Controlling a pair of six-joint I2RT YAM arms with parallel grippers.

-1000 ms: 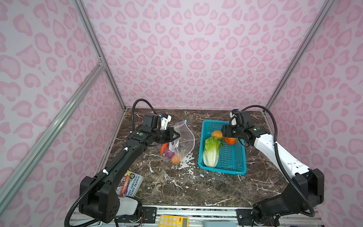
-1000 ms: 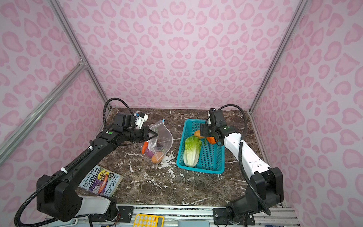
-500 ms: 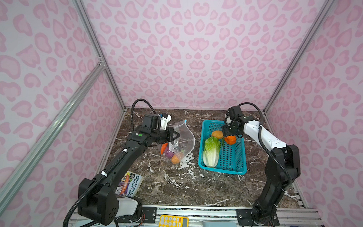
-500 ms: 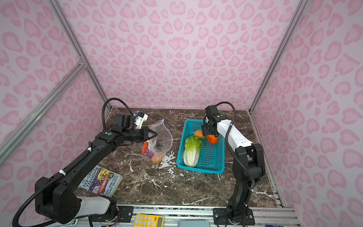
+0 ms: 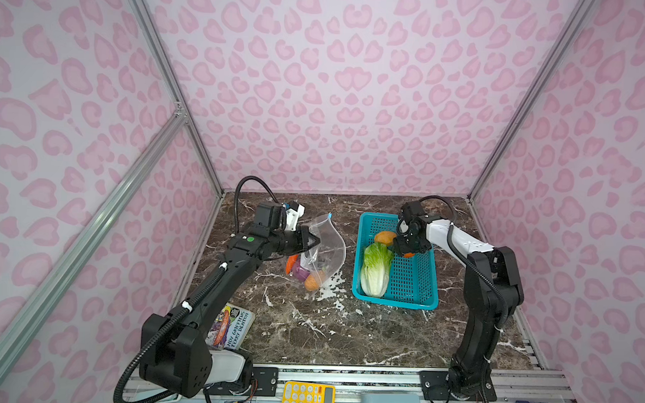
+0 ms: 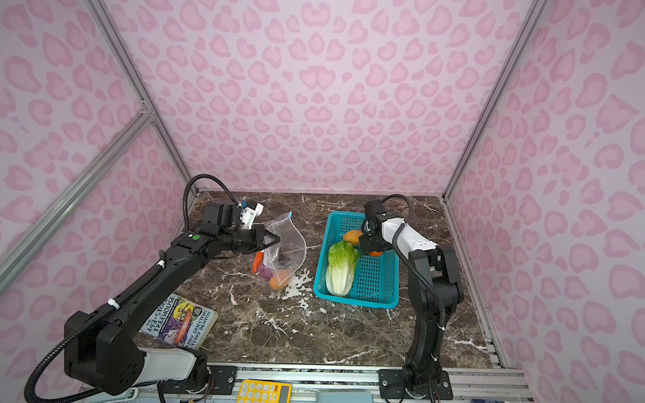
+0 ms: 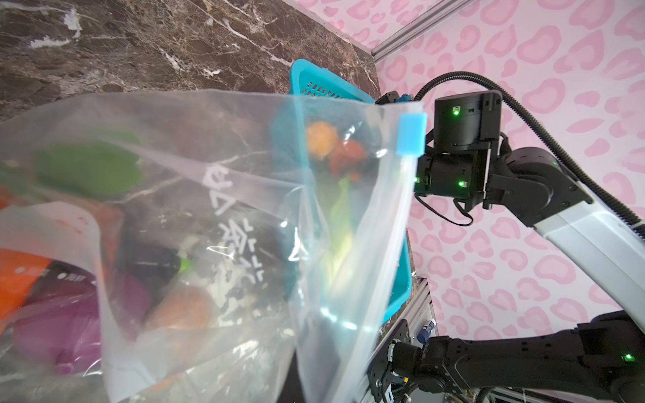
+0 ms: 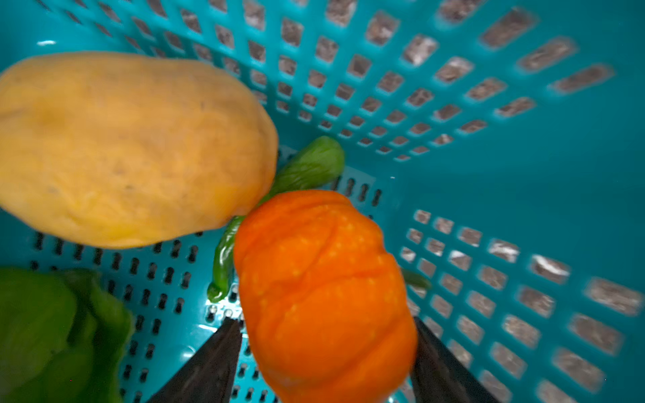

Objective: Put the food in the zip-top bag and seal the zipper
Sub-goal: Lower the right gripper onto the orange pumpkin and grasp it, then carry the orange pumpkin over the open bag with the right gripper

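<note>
A dark marble bench (image 5: pixel 309 331) is walled in pink on three sides. Its front half is bare except for a book (image 5: pixel 231 326) at the front left edge. Left of centre, the left gripper (image 5: pixel 312 242) is pinched closed on the rim of the clear zip-top bag (image 5: pixel 330 247) and holds its mouth up, with the blue slider tab (image 5: pixel 329 215) at the top. A carrot (image 5: pixel 291 263), a purple onion (image 5: pixel 302 273) and an orange piece (image 5: pixel 312 282) lie in the bag. A narrow strip of bare bench separates the bag from the teal basket (image 5: pixel 395 302), which holds a cabbage (image 5: pixel 376 269) and a yellow-tan piece (image 5: pixel 385 236). The right gripper (image 8: pixel 324 324) is down in the basket's far end, its fingers spread wide either side of a ribbed orange toy vegetable (image 8: pixel 321 279). They do not grip it yet.
</note>
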